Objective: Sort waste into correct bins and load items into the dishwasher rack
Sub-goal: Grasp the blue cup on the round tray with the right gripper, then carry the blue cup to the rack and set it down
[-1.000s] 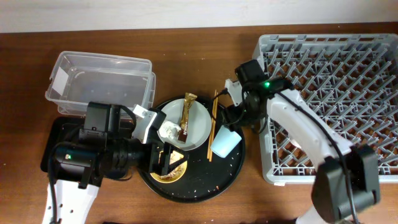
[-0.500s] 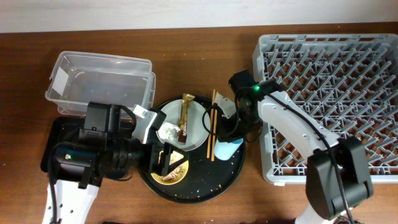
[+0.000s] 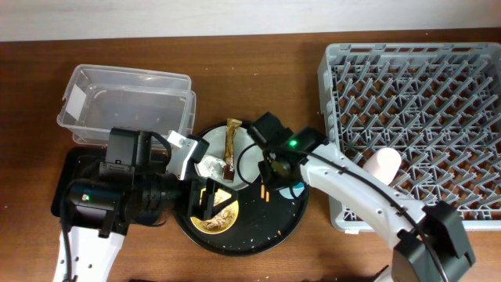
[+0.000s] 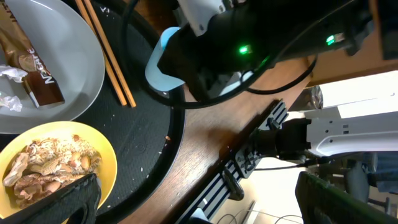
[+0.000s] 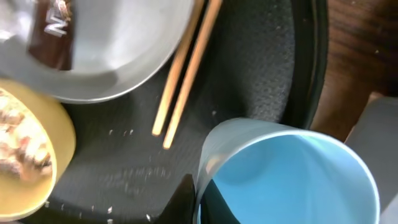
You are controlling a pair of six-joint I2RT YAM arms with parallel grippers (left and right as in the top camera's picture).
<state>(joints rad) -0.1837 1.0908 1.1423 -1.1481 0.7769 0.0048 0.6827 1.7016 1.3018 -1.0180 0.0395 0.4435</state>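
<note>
Right gripper (image 5: 200,200) is clamped on the wall of the light blue cup (image 5: 292,180), one finger outside the rim and one inside, at the right-hand side of the large round black tray (image 3: 266,225). From overhead the right arm covers nearly all of the cup, and only a sliver of blue shows beneath it. Just beside the cup, further in on the tray, lie the two chopsticks (image 5: 183,74), side by side. Their upper ends stick out past the tray's far rim, beside the pale grey-green plate (image 5: 124,50), and the arm hides most of them from above. The plate sits on the tray's far half and carries the gold-and-brown wrapper (image 3: 232,141) and the crumpled tissue (image 3: 211,166). Both are cut off at the frame edge in the wrist views. The left gripper (image 3: 210,202) hangs with its jaws spread wide over the yellow bowl (image 4: 56,162) on the tray's near left, with crumbly food scraps (image 4: 43,165) heaped inside the bowl. Right of the tray stands the grey dishwasher rack (image 3: 415,78), with the pink cup (image 3: 385,163) among its pegs, washed out pale. Left of the tray and further back is the clear plastic box (image 3: 125,106). The shallow black tray (image 3: 66,172) is largely buried under the left arm.
</note>
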